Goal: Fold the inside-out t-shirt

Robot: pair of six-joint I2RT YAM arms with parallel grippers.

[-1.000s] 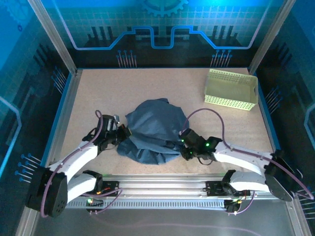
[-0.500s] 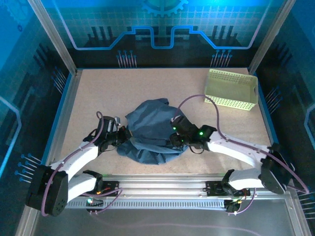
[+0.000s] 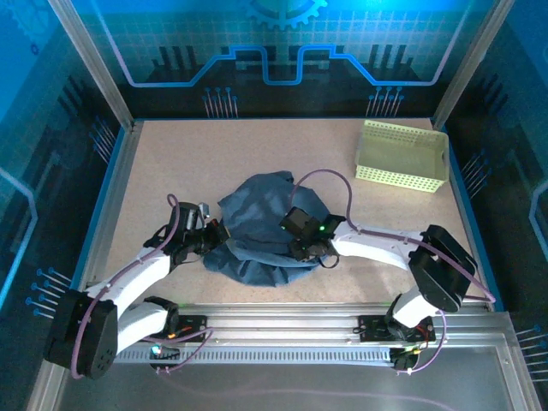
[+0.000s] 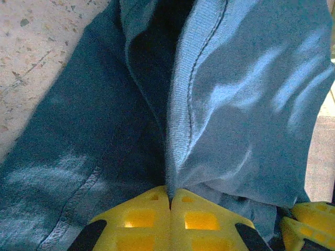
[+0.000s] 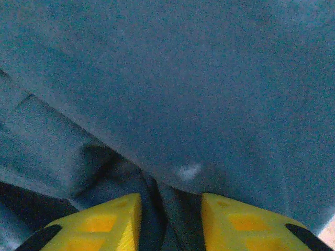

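The inside-out t-shirt [image 3: 261, 210] lies in a crumpled dark slate-blue heap at the middle of the table. My left gripper [image 3: 217, 233] sits at the heap's left edge, shut on a raised fold of the t-shirt [image 4: 235, 94]. That fold runs straight into the closed yellow fingertips [image 4: 146, 214] of the left gripper [image 4: 169, 194]. My right gripper [image 3: 294, 248] rests on the heap's lower right part. In the right wrist view the right gripper [image 5: 171, 201] has its jaws apart, with dark folds of the t-shirt [image 5: 183, 78] lying in the gap. The cloth hides the table beneath.
A pale yellow-green perforated basket [image 3: 402, 156] stands at the back right of the table [image 3: 171, 163]. Blue rails edge the table on both sides. A metal rail with the arm bases runs along the near edge.
My right arm has swung left from the t-shirt's lower right edge to a little further in on the heap's right part. The left gripper has kept its hold and place.
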